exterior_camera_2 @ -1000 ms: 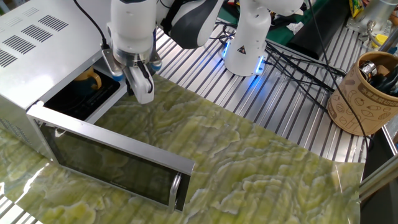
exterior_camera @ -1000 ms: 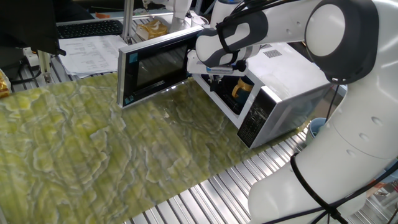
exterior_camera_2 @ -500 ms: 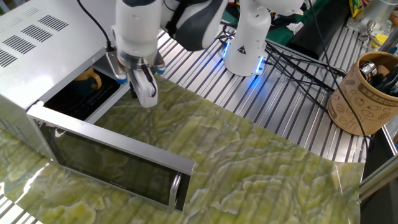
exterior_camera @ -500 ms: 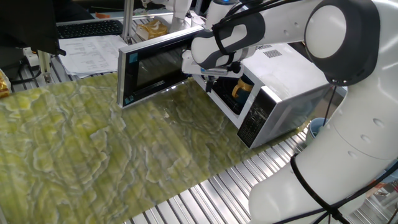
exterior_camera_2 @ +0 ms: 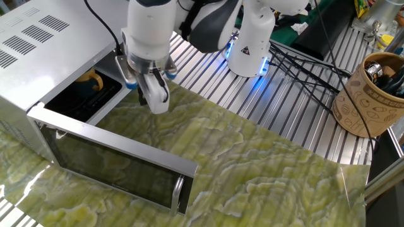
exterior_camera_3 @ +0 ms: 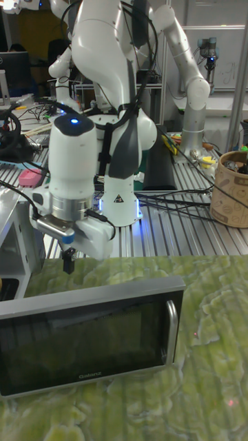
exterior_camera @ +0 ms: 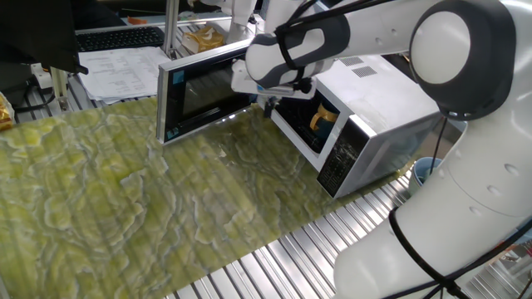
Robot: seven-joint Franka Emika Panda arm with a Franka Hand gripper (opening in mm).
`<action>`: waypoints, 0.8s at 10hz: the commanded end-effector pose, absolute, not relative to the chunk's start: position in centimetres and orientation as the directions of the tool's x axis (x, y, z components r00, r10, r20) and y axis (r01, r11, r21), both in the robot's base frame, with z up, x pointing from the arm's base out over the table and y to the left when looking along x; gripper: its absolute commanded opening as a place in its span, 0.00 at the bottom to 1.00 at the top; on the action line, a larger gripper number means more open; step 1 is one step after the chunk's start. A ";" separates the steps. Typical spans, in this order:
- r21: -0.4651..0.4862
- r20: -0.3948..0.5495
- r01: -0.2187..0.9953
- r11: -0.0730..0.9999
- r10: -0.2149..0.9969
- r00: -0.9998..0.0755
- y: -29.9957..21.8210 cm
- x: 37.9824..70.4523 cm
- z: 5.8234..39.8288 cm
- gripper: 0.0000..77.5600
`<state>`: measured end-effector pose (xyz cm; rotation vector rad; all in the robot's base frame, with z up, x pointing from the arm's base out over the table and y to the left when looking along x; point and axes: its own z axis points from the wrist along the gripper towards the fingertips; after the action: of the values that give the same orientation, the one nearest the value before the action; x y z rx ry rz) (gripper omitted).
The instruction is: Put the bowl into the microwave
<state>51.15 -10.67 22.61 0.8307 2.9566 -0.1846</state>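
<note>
Already the bowl [exterior_camera: 322, 121] sat inside the microwave [exterior_camera: 378, 124], right of centre in the frame; my gripper [exterior_camera_2: 153, 94] hung empty outside the cavity mouth, jaws apparently nearly together, beside the open door [exterior_camera_2: 120, 165].

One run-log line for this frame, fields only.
bowl: inside microwave | door: open | pincer: outside the cavity, over the mat, holding nothing | state: placed
</note>
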 end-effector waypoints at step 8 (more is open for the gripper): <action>-0.085 -0.073 0.303 0.949 0.297 -0.952 -9.9 52.0 22.9 0.01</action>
<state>51.95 -9.78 22.73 0.4773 3.0433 -0.1686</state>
